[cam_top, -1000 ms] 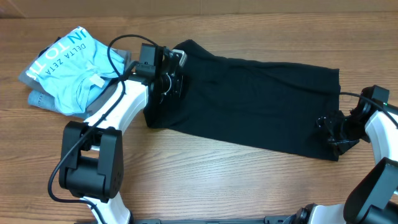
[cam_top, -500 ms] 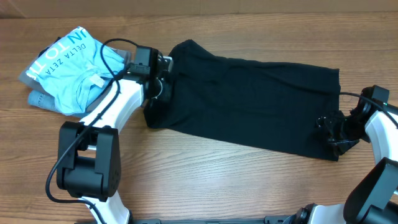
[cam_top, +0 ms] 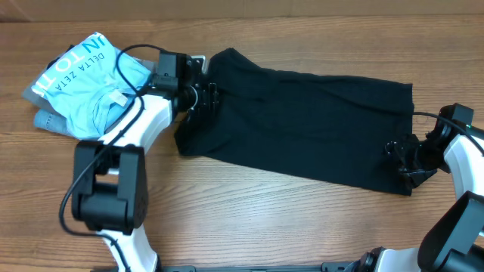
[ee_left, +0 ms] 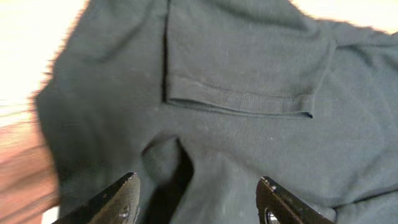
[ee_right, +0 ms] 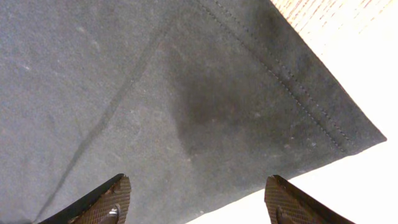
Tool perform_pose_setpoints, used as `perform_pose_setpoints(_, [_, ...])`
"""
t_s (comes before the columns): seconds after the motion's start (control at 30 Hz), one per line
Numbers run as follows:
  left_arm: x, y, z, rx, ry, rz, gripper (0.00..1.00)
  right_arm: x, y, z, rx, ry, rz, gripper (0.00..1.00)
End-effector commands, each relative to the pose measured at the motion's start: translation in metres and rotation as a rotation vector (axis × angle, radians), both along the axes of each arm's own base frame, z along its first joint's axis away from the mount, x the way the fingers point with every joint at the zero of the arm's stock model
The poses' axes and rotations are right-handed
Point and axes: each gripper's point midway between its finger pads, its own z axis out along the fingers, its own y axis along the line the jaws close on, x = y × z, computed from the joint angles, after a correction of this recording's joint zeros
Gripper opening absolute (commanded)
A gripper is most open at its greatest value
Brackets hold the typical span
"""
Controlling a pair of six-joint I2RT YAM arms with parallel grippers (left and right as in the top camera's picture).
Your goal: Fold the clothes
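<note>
Overhead, the bare wooden table point(cam_top: 249, 219) lies nearest. Beyond it a long black garment point(cam_top: 302, 128) is spread flat across the middle, running from left of centre out to the right. The right gripper point(cam_top: 404, 159) sits at the garment's near right corner. In the right wrist view its fingers point(ee_right: 99, 202) are spread wide over the dark cloth point(ee_right: 155, 81) with nothing pinched between them. The stitched hem corner point(ee_right: 348, 130) ends just beside them against pale table point(ee_right: 348, 25). The left gripper point(cam_top: 204, 97) is at the garment's left end, a little farther back. In the left wrist view its fingers point(ee_left: 118, 199) are likewise wide apart and hold nothing. A small raised fold point(ee_left: 168, 162) of the black fabric point(ee_left: 348, 124) lies between them, and a short sleeve point(ee_left: 242, 62) lies flat beyond. Whether the fingertips touch the cloth cannot be told. Farther back on the left, apart from the black garment, a crumpled light blue shirt point(cam_top: 83, 79) with darker blue lettering rests on a grey cloth point(cam_top: 45, 117).
</note>
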Motion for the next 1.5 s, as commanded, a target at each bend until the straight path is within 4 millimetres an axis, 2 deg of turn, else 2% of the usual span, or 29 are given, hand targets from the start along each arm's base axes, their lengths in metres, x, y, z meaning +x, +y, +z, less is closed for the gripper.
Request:
perform_pose_setpoints(0.0, [-0.002, -0.019, -0.024, -0.079, 0.051, -0.049, 0.58, 0.004, -0.003, 0.007, -0.017, -0.029, 0.004, 0.73])
perform_pose_setpoints(0.13, [0.003, -0.030, -0.019, -0.144, 0.019, -0.087, 0.52, 0.004, -0.003, 0.007, -0.017, -0.028, 0.006, 0.73])
perform_pose_setpoints(0.27, [0.004, -0.042, -0.006, -0.215, -0.005, -0.138, 0.25, 0.005, -0.002, 0.007, -0.017, -0.028, 0.008, 0.73])
perform_pose_setpoints(0.4, [0.008, -0.048, 0.015, -0.284, -0.031, -0.178, 0.13, 0.005, 0.000, 0.007, -0.018, -0.029, 0.024, 0.73])
perform_pose_setpoints(0.57, [0.006, -0.051, 0.041, -0.310, -0.087, -0.231, 0.07, 0.006, 0.001, 0.007, -0.018, -0.029, 0.028, 0.73])
perform_pose_setpoints(0.7, [-0.009, -0.061, 0.062, -0.344, -0.155, -0.377, 0.04, 0.006, 0.001, 0.007, -0.019, -0.031, 0.035, 0.73])
perform_pose_setpoints(0.77, [-0.015, -0.063, 0.063, -0.339, -0.171, -0.428, 0.04, 0.006, 0.001, 0.007, -0.020, -0.031, 0.035, 0.73])
perform_pose_setpoints(0.9, [-0.035, -0.059, 0.050, -0.304, -0.131, -0.499, 0.04, 0.006, 0.001, 0.007, -0.021, -0.033, 0.035, 0.73])
perform_pose_setpoints(1.03, [-0.054, -0.064, 0.053, -0.340, -0.157, -0.622, 0.04, 0.007, 0.000, 0.007, -0.026, -0.036, 0.034, 0.73])
perform_pose_setpoints(1.13, [-0.051, -0.047, 0.034, -0.223, -0.101, -0.561, 0.04, 0.007, 0.000, 0.007, -0.027, -0.037, 0.035, 0.73])
perform_pose_setpoints(1.2, [-0.039, -0.019, 0.010, -0.063, -0.018, -0.410, 0.04, 0.007, 0.000, 0.007, -0.027, -0.037, 0.034, 0.74])
perform_pose_setpoints(1.27, [-0.025, 0.019, -0.008, 0.103, 0.056, -0.195, 0.04, 0.007, 0.000, 0.007, -0.027, -0.037, 0.034, 0.73])
perform_pose_setpoints(1.3, [-0.020, 0.030, -0.011, 0.148, 0.062, -0.142, 0.04, 0.007, 0.000, 0.007, -0.027, -0.037, 0.034, 0.73])
perform_pose_setpoints(1.4, [-0.008, 0.041, -0.011, 0.213, 0.024, -0.097, 0.04, 0.008, 0.000, 0.007, -0.027, -0.039, 0.035, 0.74])
perform_pose_setpoints(1.47, [0.001, 0.053, -0.010, 0.249, 0.014, -0.008, 0.06, 0.008, 0.000, 0.007, -0.027, -0.039, 0.035, 0.73])
